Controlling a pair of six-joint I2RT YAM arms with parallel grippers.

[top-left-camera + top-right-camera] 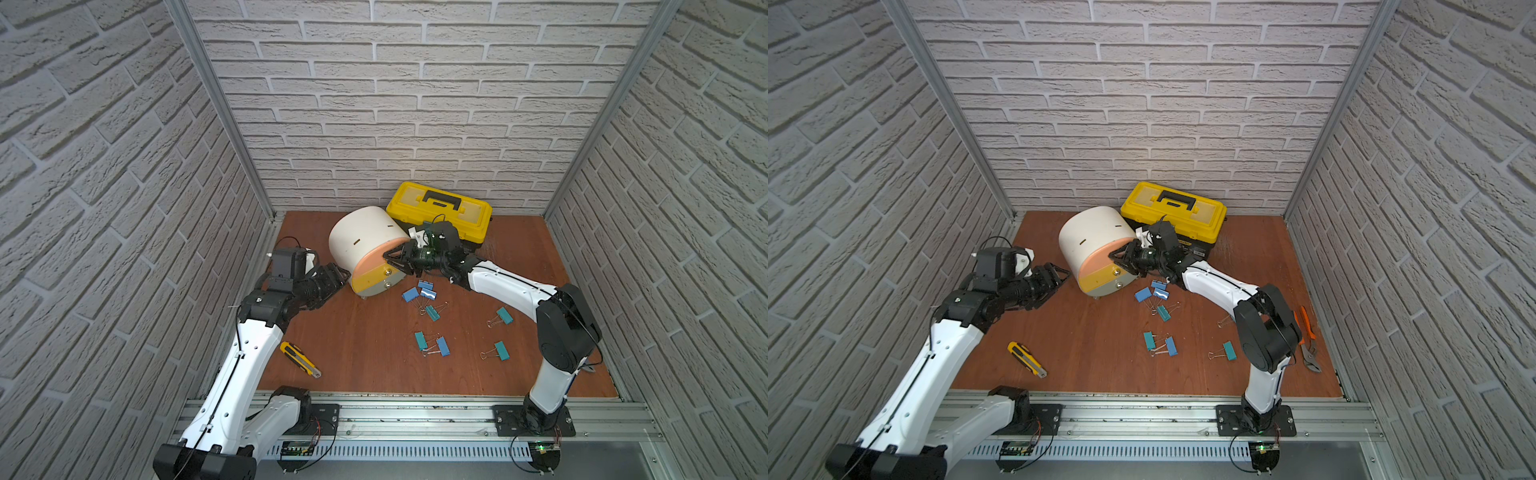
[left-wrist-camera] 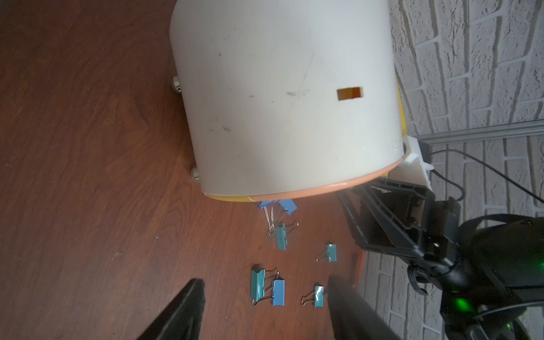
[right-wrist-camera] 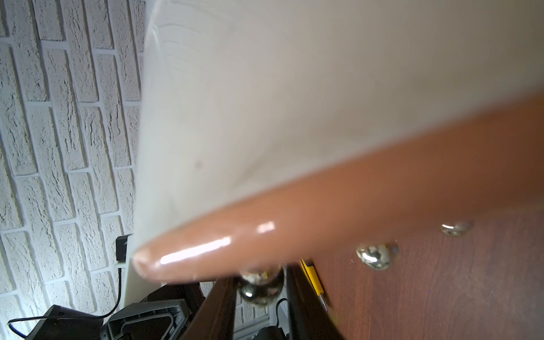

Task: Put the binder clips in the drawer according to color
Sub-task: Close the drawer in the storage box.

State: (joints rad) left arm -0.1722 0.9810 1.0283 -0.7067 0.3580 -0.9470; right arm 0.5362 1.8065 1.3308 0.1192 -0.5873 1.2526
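Walled on three sides in pale brick-pattern panels; floored by a reddish-brown wooden table. At 11 o'clock the drawer, at 12 a yellow toolbox against the back wall. Right claw opening around the peach front's knob; left claw parted, empty, just beside the drawer. Utility knife at 8, pliers at 3. Binder clips, blue and teal, scattered from centre toward 4.

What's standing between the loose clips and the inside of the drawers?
The closed fronts: peach front, yellow front and grey front all sit flush. The right gripper's fingers bracket the peach knob.
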